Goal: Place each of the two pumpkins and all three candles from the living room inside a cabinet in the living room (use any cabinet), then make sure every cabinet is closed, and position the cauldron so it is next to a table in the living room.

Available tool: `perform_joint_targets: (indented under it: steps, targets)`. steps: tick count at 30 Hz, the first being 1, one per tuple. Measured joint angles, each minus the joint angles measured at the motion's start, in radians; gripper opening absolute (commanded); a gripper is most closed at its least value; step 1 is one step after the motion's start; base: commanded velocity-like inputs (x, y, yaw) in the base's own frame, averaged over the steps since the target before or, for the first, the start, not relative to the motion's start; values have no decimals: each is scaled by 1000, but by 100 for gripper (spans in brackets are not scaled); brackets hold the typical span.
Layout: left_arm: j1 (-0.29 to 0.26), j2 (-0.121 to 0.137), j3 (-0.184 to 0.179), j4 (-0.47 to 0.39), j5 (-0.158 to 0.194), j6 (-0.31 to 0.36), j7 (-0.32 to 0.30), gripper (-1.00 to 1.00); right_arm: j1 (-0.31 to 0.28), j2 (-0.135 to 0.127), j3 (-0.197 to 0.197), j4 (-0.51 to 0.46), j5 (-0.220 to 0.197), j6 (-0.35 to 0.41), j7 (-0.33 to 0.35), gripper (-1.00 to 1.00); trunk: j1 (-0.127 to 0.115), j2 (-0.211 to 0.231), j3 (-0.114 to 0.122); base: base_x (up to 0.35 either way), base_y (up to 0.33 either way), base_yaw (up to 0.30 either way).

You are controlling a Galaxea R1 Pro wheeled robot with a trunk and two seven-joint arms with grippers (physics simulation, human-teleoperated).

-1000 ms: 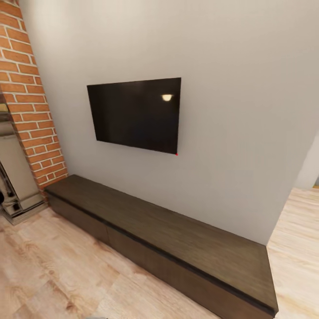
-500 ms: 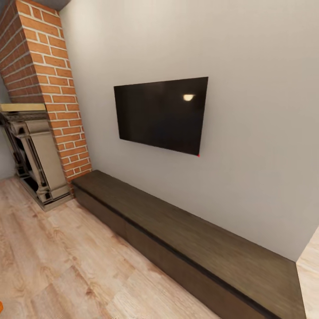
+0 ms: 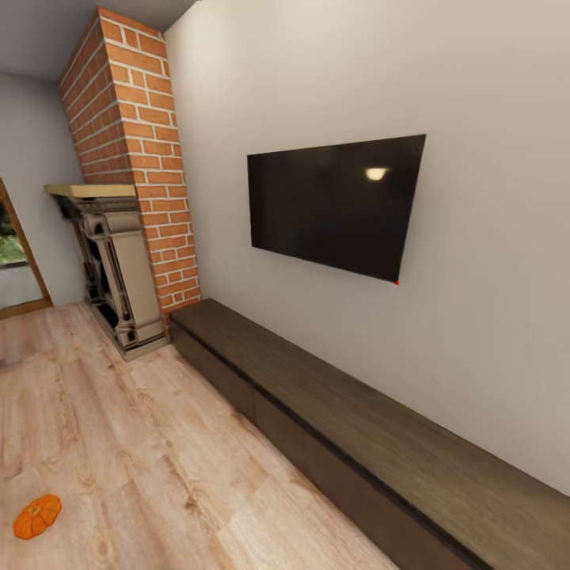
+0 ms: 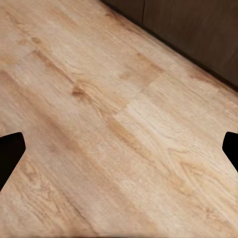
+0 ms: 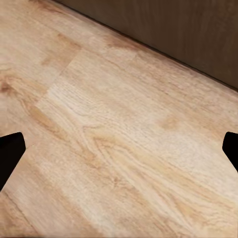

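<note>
One pumpkin (image 3: 36, 516) is seen lying on the wooden floor (image 3: 119, 443), out in the open and well apart from the cabinet (image 3: 332, 412), which runs low along the wall under the dark television (image 3: 332, 206). The cabinet's flat fronts are seen flush, so it is judged closed, and nothing has yet been stored from this pumpkin's side of the task. The brick chimney (image 3: 142, 158) and the fireplace (image 3: 119, 269) are seen beyond the cabinet's far end. The left gripper (image 4: 119, 151) is held with its fingers spread wide and nothing between them, above bare floor close to the cabinet's base; the right gripper (image 5: 119, 151) is held likewise, spread and unladen. Both are judged to be kept free because a pumpkin must first be reached and picked up.
</note>
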Motion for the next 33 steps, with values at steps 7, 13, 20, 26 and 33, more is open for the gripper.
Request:
perform_joint_targets:
  steps: [7,13,20,26,33]
  targets:
    - [0,0,1,9,-1,0,0,100,0,1,0,0,0,0,0,100,0,0,0,174,47,194]
    - [-1,0,2,19,-2,0,0,100,0,3,2,-1,0,0,0,100,0,0,0,258,154,59]
    - [-1,0,3,20,-3,1,0,100,0,2,2,0,0,0,0,100,0,0,0,268,171,228]
    - [-1,0,3,20,-3,2,0,100,0,1,2,-1,0,0,0,100,-1,0,0,290,150,204]
    - [-2,0,3,20,-3,2,0,100,0,2,11,0,0,0,0,100,-1,0,0,326,39,29]
